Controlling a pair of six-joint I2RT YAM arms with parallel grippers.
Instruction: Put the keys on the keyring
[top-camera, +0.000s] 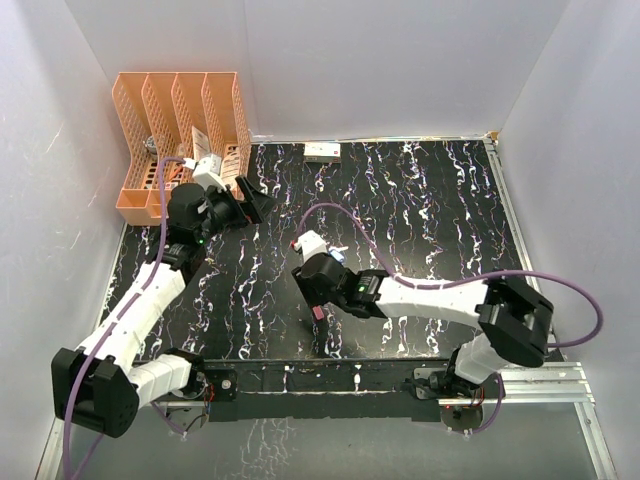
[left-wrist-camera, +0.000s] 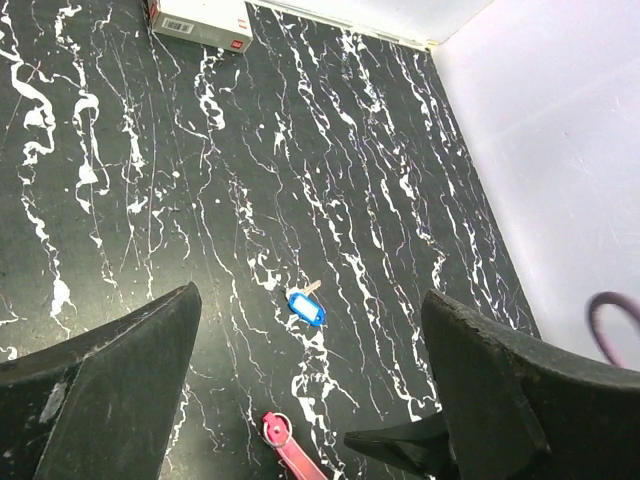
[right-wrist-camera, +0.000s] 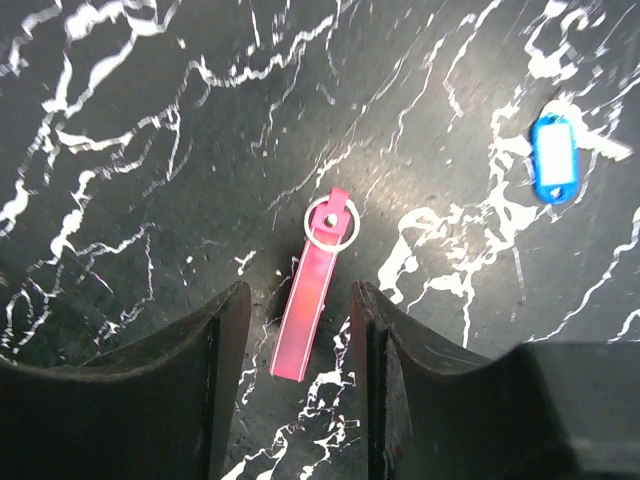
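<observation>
Your only container is the orange file rack (top-camera: 180, 125) in the upper left of the overhead view, standing against the back wall with four slots. A few pale cards or labels show in the slots, but they are too small to identify.

Your left gripper (top-camera: 255, 200) sits just below and right of the rack. Its fingers (left-wrist-camera: 120, 380) are spread wide and hold nothing. Between them you look down at marbled table (left-wrist-camera: 150, 200) with the blue key and the red strap with its ring lying on it.

Your right gripper (right-wrist-camera: 300, 290) is low over the table near the centre of the overhead view. Its fingers (right-wrist-camera: 190, 380) are moderately apart, straddling the near end of the red strap (right-wrist-camera: 310, 310). A sliver of table shows on each side of the strap, so nothing is clamped. The strap lies flat, running from bottom centre of that wrist view upward, with the keyring (right-wrist-camera: 332, 225) at its far end, beyond the fingertips.

The blue key (right-wrist-camera: 555, 155) lies flat in the upper right of the same view. It is well apart from the ring and not threaded on it. A white box (left-wrist-camera: 200, 20) rests at the table's back edge.
</observation>
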